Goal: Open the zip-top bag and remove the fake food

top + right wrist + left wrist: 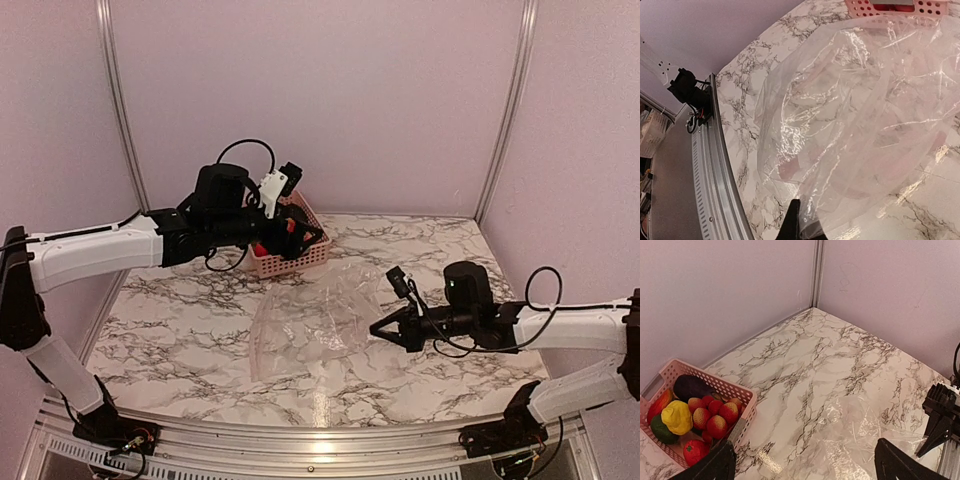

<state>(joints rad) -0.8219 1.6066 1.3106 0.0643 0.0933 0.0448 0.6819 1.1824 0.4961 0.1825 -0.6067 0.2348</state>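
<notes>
The zip-top bag (308,322) lies crumpled and see-through on the marble table; no food shows inside it. My right gripper (378,328) is shut on its near right edge, and the plastic runs up from the dark fingers (796,220) in the right wrist view. The bag also shows in the left wrist view (865,437). The fake food sits in the pink basket (710,379): purple eggplant (690,386), yellow fruit (676,417), green fruit (659,431), several red balls (715,415). My left gripper (805,466) is wide open and empty, hovering by the basket (300,255).
Pale walls close the table at the back and sides, with metal corner posts (505,110). An aluminium rail (300,445) runs along the near edge. The basket's rim also shows at the top of the right wrist view (890,6).
</notes>
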